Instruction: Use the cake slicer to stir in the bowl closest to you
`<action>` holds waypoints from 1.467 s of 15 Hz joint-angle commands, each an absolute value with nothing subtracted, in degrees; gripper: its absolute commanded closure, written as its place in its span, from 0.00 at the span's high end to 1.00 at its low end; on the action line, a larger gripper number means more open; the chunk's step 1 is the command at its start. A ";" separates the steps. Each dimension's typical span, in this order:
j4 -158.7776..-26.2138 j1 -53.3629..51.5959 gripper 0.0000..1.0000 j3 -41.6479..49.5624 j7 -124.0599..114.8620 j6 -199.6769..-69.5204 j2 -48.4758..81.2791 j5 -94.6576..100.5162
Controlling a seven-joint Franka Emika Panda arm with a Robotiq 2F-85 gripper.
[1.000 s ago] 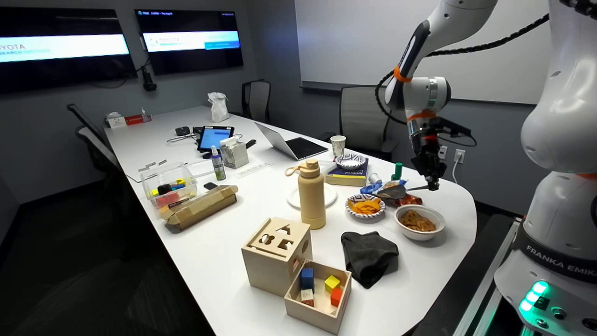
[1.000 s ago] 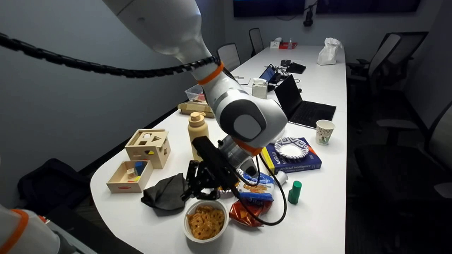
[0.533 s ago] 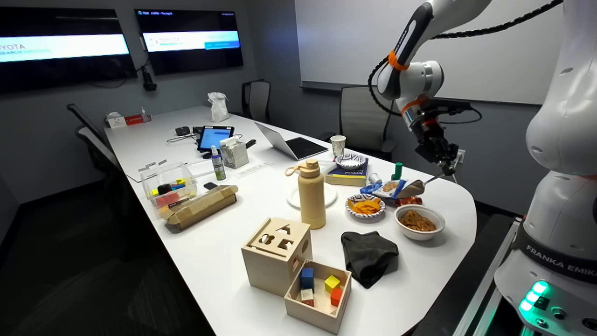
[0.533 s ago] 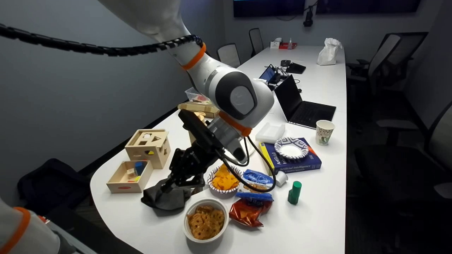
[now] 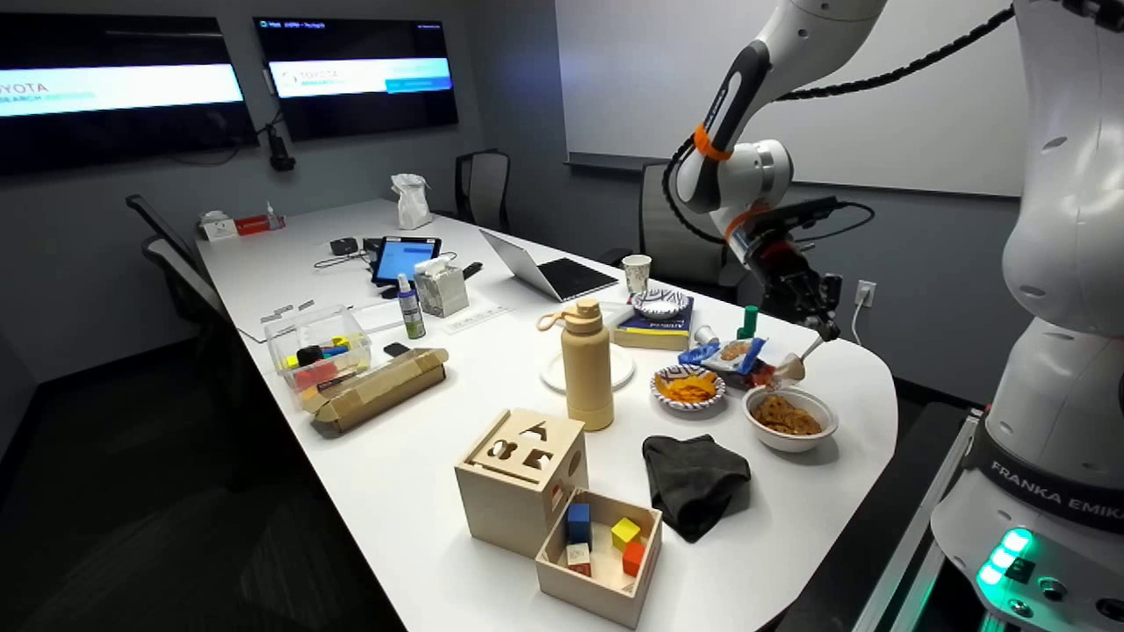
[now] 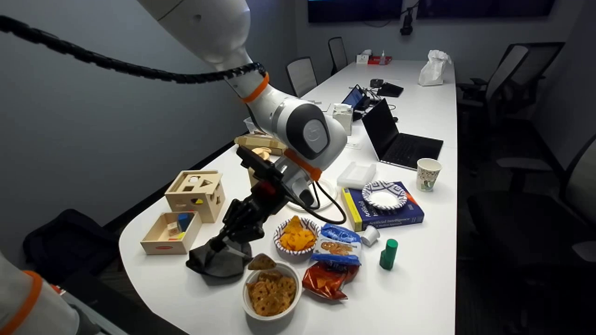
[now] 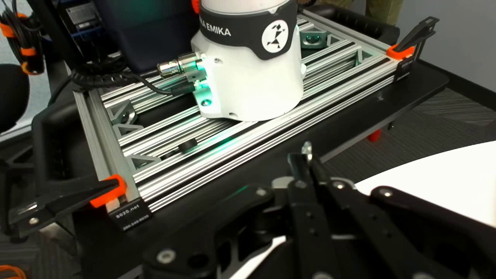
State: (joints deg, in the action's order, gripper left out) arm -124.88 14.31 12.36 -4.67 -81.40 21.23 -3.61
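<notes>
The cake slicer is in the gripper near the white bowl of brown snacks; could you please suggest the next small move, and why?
I'd probably lower the cake slicer a little into the white bowl. The gripper is shut on it, and in both exterior views it appears above the brown snacks, not yet among them.

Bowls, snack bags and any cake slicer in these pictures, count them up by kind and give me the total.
Bowls: 3 (the white bowl, the chip bowl, the patterned bowl on the book)
Snack bags: 2 (the blue bag, the red bag)
Cake slicer: 1 (in the gripper)
Total: 6
</notes>
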 commanded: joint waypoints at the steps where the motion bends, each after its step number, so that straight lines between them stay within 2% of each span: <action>1: -121.31 14.22 0.01 13.20 -7.14 -76.96 26.20 -2.57; 12: -115.22 14.95 0.01 13.64 -8.85 -75.84 36.04 -3.86; 22: -113.66 18.14 0.01 11.62 7.18 -75.00 34.06 -4.64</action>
